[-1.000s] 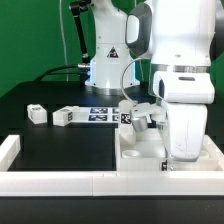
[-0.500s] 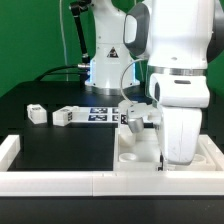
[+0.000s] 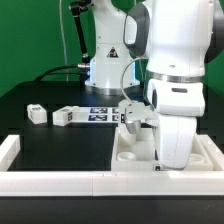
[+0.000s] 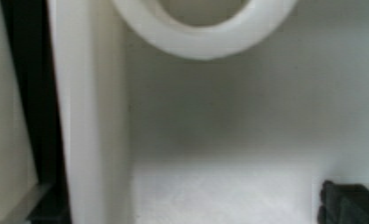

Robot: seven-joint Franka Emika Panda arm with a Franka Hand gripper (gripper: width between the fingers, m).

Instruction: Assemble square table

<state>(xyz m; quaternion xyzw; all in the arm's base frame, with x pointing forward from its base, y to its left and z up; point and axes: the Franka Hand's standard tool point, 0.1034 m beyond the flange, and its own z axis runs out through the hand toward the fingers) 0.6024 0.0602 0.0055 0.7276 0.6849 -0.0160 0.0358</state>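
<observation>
The white square table top (image 3: 135, 150) lies at the exterior view's right, inside the border walls. The arm's big white wrist stands over it and hides most of it. My gripper (image 3: 158, 166) is low inside the top, almost wholly hidden by the wrist. The wrist view is very close to the top's flat floor (image 4: 216, 130), its raised rim (image 4: 88, 110) and a round corner socket (image 4: 199, 35). Two dark fingertips show at the frame's edge, with the top's raised rim seen between the jaws. Two small white tagged legs (image 3: 37, 113) (image 3: 65, 116) lie on the black table.
The marker board (image 3: 100, 113) lies flat in front of the robot's base (image 3: 105, 70). Low white border walls (image 3: 60, 180) run along the front, with a short piece (image 3: 8, 150) at the exterior view's left. Another small part sits near the top's far edge (image 3: 126, 116).
The arm has shifted toward the exterior view's left and slightly lower over the table top. The legs have not moved, but the top has shifted slightly left.
</observation>
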